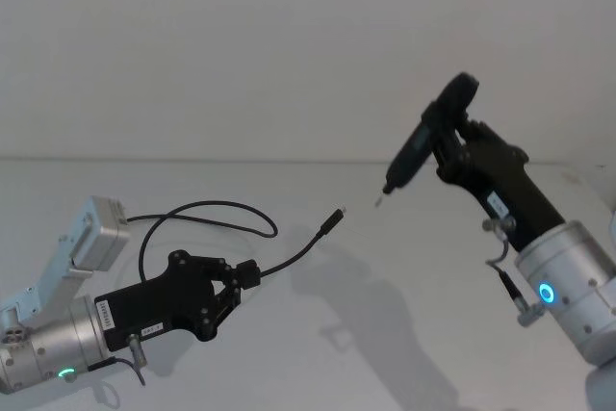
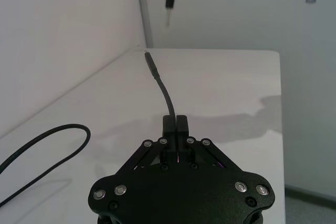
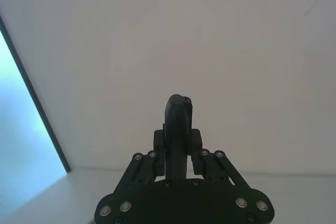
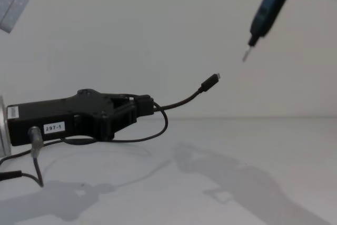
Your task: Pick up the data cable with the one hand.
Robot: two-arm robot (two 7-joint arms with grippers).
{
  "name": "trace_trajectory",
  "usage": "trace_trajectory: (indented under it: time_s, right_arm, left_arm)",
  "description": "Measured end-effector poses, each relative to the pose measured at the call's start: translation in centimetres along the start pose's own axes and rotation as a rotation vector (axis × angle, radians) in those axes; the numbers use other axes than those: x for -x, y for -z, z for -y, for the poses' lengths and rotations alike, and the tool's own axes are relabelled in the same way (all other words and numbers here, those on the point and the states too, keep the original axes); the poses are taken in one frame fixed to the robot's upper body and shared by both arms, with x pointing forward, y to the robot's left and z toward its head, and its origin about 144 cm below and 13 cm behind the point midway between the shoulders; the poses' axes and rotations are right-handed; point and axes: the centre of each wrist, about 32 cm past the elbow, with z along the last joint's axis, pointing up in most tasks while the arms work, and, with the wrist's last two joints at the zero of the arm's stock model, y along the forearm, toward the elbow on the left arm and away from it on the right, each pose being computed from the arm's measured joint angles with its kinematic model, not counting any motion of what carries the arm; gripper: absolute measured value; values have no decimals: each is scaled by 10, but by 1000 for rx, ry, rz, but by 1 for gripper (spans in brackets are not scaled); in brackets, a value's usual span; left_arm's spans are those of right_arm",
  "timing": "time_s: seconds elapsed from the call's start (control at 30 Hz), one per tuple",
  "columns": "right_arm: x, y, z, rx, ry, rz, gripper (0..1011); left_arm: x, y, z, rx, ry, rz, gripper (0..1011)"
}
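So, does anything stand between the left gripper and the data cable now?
Nothing visible: the left gripper is shut on the data cable. The right gripper holds a pen-like tool, apart from the cable.

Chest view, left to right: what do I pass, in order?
left pincer, shut on the data cable → the cable's plug, raised in the air → pen-like tool, up high, gripped by the right pincer.
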Motion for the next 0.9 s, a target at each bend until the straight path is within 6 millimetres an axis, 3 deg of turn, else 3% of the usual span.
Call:
trace_trajectory:
  time_s: [0.43, 0.9]
  right_arm:
    - [9, -8, -12, -32, -31, -66, 279]
    - [12, 3, -14, 0, -40, -86, 279]
  left_arm:
    - [1, -1, 0, 2, -1, 0, 30]
    - [1, -1, 0, 3, -2, 0, 30]
